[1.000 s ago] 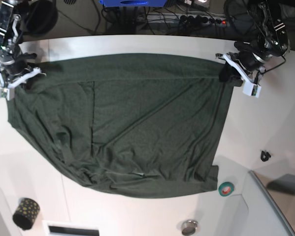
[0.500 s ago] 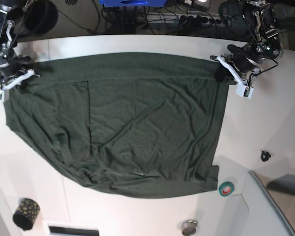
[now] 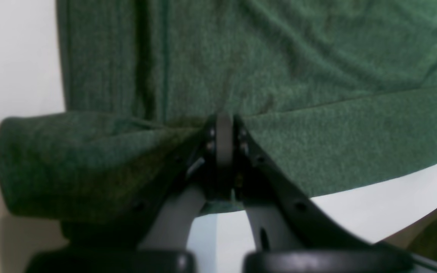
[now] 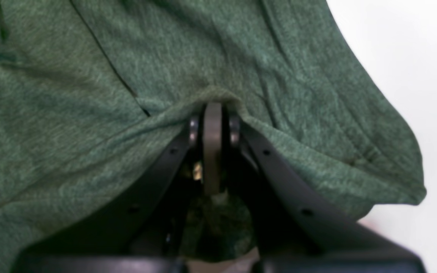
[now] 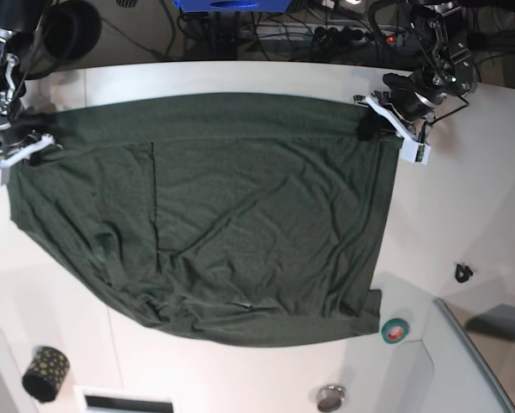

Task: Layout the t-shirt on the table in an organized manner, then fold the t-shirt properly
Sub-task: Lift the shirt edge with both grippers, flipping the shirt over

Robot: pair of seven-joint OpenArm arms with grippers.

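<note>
Pinching t-shirt [image 5: 240, 215] corners | left gripper [image 5: 373, 129] | right gripper [image 5: 21, 146]

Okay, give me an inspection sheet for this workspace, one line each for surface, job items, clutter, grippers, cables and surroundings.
Surface: white table, bare at the edges.
Job's things: dark green t-shirt spread wide, wrinkled toward the near hem.
Clutter: green tape roll, small black clip, dark spotted roll, round metal piece.
Grippers: left gripper shut on the shirt's far edge at one corner; right gripper shut on the far edge at the other corner.
Cables: tangle of cables and a power strip behind the table.
Surroundings: blue box at the back.
</note>
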